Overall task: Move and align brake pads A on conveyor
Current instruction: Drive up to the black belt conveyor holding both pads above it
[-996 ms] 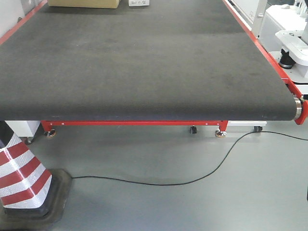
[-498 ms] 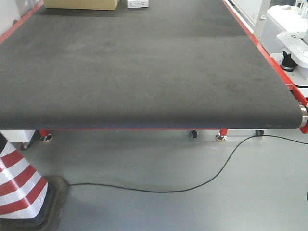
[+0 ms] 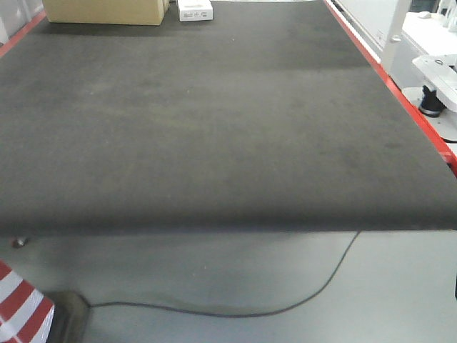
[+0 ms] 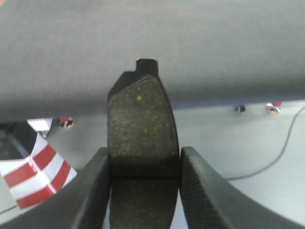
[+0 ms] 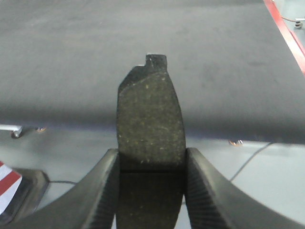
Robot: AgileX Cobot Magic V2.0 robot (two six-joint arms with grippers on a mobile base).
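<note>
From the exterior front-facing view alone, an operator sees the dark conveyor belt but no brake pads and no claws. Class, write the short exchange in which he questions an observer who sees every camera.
Operator: I see only the conveyor. Is the left claw holding anything?
Observer: Yes. The left claw is shut on the first brake pad, gripped across its middle.
Operator: And the right one?
Observer: The right claw is shut on the second brake pad, with the pad's end tab pointing toward the belt.
</note>
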